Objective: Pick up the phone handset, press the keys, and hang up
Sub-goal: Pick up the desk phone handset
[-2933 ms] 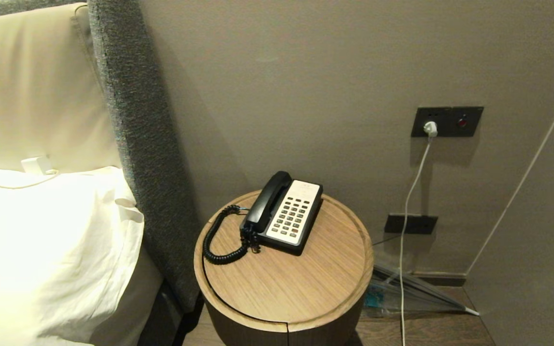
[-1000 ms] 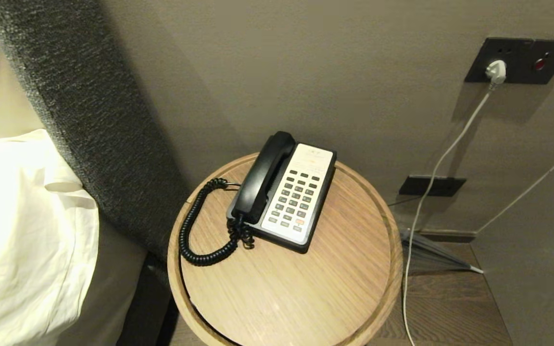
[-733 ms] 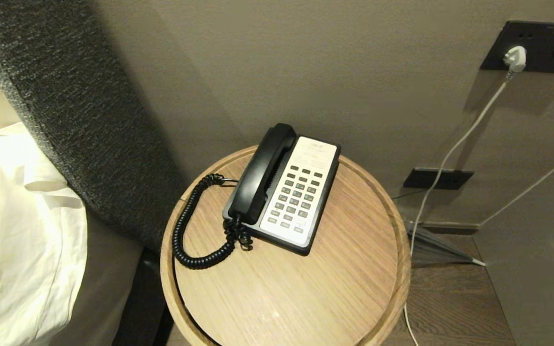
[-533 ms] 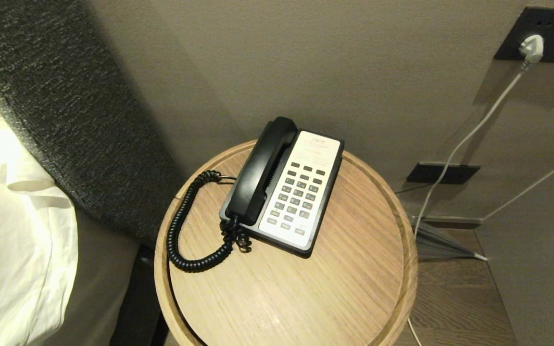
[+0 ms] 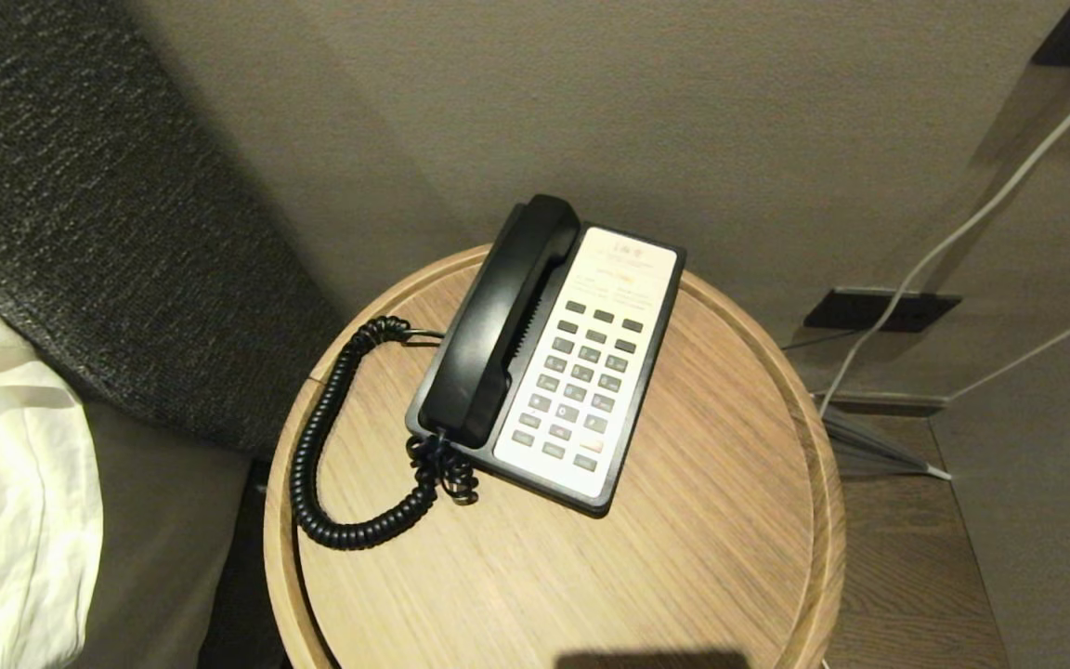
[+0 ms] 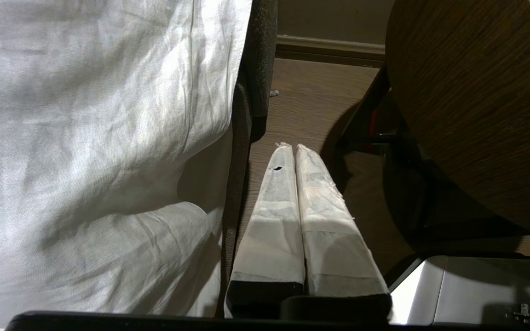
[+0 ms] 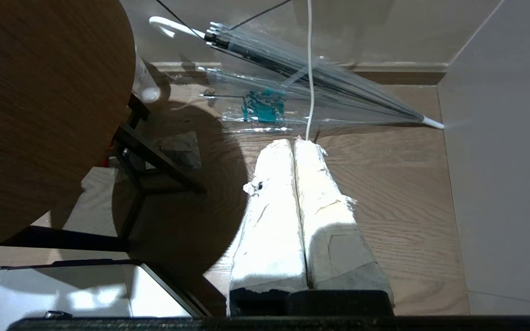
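- A hotel-style bedroom, by the look of it.
- A bed with white linen stands beside a grey upholstered headboard.
- A round wooden bedside worktop carries a corded desk phone with many keys.
- A clear folded umbrella lies on the wood floor by the taupe wall.

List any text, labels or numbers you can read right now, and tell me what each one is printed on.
None can be read.
Phone base: small print at the top of the white faceplate, too blurred to read.
Keys: no legible markings.
Handset: no print visible.
Teal marking on the clear umbrella in the right wrist view: too blurred to read.
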You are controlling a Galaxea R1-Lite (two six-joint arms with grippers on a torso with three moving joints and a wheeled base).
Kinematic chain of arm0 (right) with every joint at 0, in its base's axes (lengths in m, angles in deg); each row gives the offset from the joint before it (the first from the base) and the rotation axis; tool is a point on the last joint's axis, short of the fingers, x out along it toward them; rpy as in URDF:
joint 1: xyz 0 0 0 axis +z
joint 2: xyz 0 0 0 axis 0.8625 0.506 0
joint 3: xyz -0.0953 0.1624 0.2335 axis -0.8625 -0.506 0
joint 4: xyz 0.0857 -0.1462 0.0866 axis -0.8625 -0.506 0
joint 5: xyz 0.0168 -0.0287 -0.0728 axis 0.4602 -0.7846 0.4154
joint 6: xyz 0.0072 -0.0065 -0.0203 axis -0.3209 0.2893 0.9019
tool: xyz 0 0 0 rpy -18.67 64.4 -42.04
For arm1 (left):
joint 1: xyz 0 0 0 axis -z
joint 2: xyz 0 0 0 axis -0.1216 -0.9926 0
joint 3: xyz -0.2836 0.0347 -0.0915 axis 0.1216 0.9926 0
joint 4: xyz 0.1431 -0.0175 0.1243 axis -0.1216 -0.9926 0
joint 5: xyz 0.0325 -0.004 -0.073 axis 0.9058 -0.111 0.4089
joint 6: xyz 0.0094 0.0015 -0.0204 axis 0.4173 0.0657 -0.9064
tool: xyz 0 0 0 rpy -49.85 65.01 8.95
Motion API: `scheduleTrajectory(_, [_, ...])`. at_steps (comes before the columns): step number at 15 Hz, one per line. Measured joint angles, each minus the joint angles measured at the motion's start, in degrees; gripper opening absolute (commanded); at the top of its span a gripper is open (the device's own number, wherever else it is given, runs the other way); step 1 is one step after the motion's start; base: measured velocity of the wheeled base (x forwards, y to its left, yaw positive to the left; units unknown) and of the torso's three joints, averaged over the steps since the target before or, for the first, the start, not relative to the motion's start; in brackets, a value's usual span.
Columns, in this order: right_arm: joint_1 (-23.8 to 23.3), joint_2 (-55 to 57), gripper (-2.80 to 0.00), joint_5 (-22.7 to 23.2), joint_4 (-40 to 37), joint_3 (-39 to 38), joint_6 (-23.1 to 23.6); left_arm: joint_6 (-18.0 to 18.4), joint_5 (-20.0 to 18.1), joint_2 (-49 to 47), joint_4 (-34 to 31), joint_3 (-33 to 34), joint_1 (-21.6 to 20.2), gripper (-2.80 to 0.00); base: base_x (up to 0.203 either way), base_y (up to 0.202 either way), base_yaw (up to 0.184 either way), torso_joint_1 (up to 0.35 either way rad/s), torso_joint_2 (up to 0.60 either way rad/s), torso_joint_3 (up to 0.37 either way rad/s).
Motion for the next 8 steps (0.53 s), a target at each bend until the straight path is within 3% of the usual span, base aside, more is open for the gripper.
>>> scheduleTrajectory(6, [0.1, 0.0, -2.8, 0.0, 0.0, 0.0, 0.0, 0.7, -0.2, 0.0, -0.8, -0.8, 0.0, -2.8, 0.0, 0.0, 0.0, 0.0, 0.0, -0.004])
scheduleTrajectory(8, [0.0, 0.0, -2.8, 0.0, 0.0, 0.0, 0.0, 1.1, -1.8, -1.5, -2.2, -6.2, 0.0, -2.8, 0.0, 0.0, 0.0, 0.0, 0.0, 0.0])
